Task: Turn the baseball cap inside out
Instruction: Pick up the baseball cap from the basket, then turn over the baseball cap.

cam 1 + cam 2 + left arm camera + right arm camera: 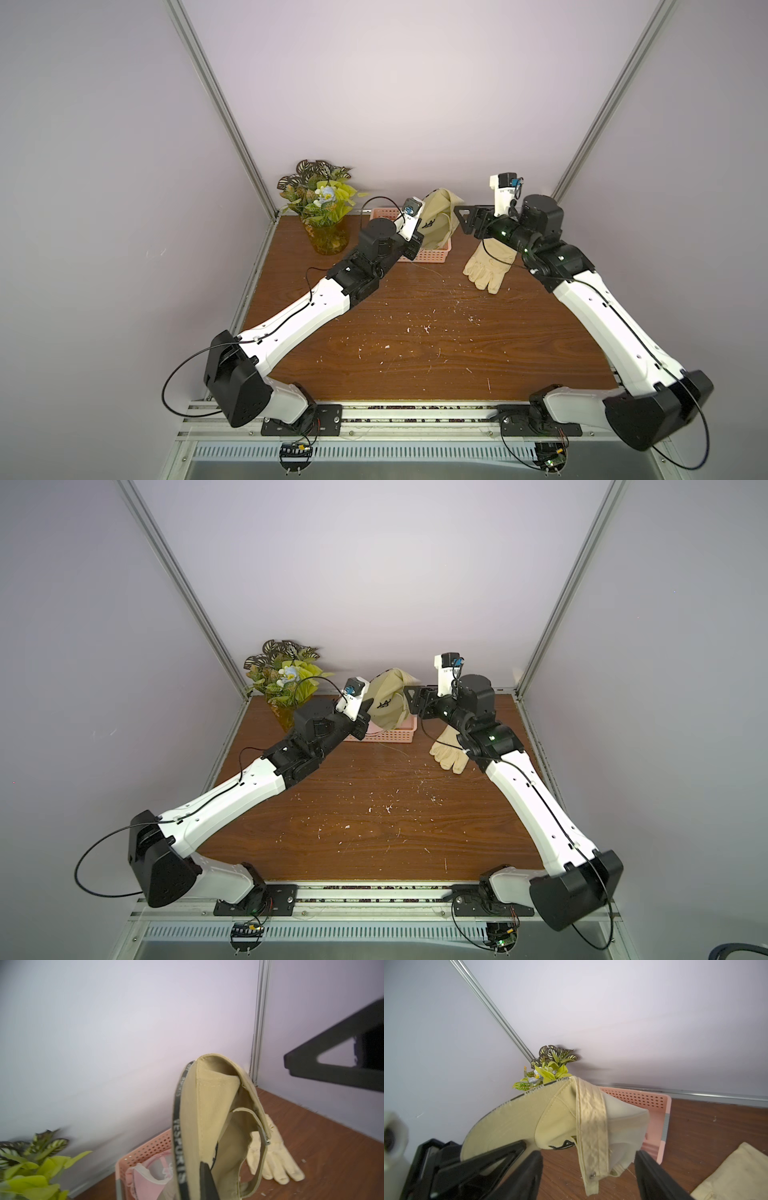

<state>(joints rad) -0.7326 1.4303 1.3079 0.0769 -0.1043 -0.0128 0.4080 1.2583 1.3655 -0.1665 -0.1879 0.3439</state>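
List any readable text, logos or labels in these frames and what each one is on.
"YESPORTS", my best reading and partly blurred: on the black tape edging the beige cap, printed repeatedly; the repeats are too blurred to read.
Black embroidered mark on the cap's front panel: partly hidden, not legible.
Mark on the pink cap in the pink basket: too blurred to read.
Nothing else readable.

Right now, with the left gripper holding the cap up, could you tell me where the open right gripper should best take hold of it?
Probably the rim with its wide stitched sweatband, which runs down from the brim of the beige cap just ahead of the right gripper. Come straight in from the right, away from the left gripper clamping the brim end.
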